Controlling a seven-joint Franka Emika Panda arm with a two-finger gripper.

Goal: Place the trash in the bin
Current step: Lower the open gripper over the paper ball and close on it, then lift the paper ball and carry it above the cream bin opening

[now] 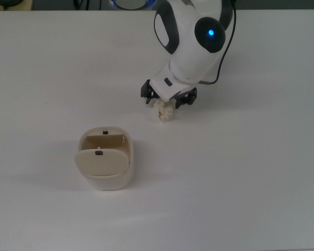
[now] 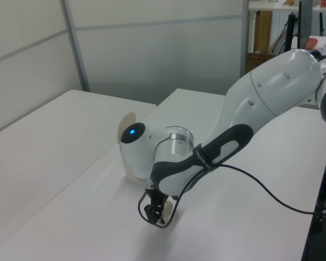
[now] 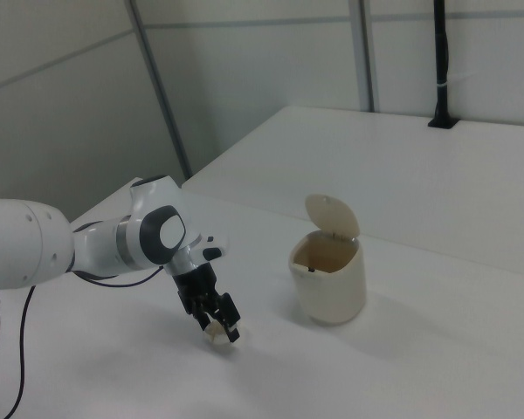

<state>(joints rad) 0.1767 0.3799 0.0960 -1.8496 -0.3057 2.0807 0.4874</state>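
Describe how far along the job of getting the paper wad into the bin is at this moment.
Done: the gripper is down at the table, its open fingers on either side of the paper wad.
In hand: the grasp itself; the wad lies on the table, not lifted.
Left: closing, lifting, carrying it to the bin, whose flap stands tilted open in the right view, and dropping it in.

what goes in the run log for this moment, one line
phase: grasp approach | claw: open, straddling trash on table | bin: flap tilted open, apart from trash | trash: not lifted

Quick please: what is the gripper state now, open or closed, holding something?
Gripper: jaws open, astride the paper wad on the table, nothing gripped yet.
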